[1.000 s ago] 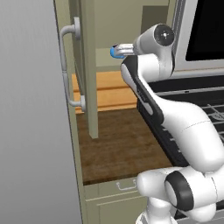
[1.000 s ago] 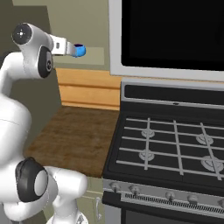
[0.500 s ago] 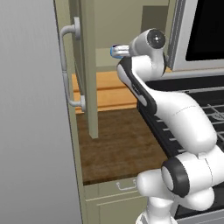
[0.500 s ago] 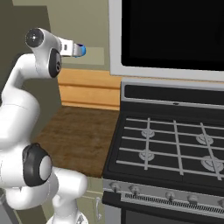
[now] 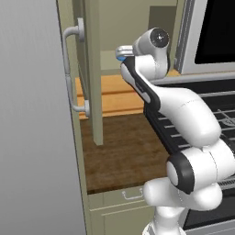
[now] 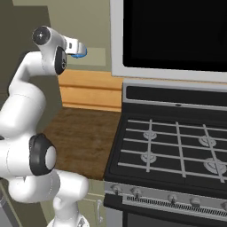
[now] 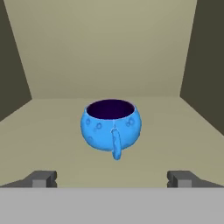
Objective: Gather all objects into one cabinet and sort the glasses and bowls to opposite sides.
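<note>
Inside the olive-green wall cabinet (image 7: 109,52), on its pale shelf (image 7: 52,131), a small bright blue mug (image 7: 111,127) stands upright, alone near the middle of the shelf floor. Its inside is dark, and a short blue handle on its wall faces the hand camera. The mug rests on the shelf and is clear of both side walls and of the back wall.

The gripper (image 7: 111,177) is level with the shelf edge, just in front of the mug. Its two dark fingertips (image 7: 41,178) are spread wide, one to each side, well clear of the mug; nothing is between them and nothing is held.

In the left base view the cabinet door (image 5: 89,69) stands open, edge-on, its curved grey bar handle (image 5: 69,69) toward the camera. The white arm (image 5: 151,69) reaches up past the door into the opening, and a sliver of the blue mug (image 5: 120,58) shows beyond the hand. In the right base view the mug (image 6: 80,54) appears just past the hand, above a wooden counter (image 6: 80,133) and beside a black stove (image 6: 173,142).
</note>
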You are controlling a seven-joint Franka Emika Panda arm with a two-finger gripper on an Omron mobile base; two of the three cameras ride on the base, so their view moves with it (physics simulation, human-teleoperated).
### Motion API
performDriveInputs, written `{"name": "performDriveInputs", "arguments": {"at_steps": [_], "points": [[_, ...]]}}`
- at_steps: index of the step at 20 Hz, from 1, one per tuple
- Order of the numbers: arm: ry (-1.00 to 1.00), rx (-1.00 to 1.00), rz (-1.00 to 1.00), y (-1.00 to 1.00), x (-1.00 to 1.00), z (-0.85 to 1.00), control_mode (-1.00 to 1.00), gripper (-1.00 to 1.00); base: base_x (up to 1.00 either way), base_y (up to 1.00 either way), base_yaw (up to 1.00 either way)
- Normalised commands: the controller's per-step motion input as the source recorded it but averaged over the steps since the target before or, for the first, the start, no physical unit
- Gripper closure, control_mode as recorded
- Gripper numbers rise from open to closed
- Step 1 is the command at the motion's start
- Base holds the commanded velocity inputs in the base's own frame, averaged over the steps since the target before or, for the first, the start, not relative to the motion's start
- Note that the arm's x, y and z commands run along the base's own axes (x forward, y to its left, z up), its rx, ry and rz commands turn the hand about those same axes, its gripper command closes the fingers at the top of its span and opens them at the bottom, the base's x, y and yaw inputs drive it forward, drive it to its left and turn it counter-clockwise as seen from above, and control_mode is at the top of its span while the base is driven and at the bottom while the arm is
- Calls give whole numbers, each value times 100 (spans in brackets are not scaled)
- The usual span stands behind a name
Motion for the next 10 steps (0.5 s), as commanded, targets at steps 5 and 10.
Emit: {"name": "performDriveInputs", "arguments": {"at_steps": [5,10], "points": [[3,0,0,0,20,0,-100,-100,0,0,0],[3,0,0,0,22,-2,-100,-100,0,0,0]]}}
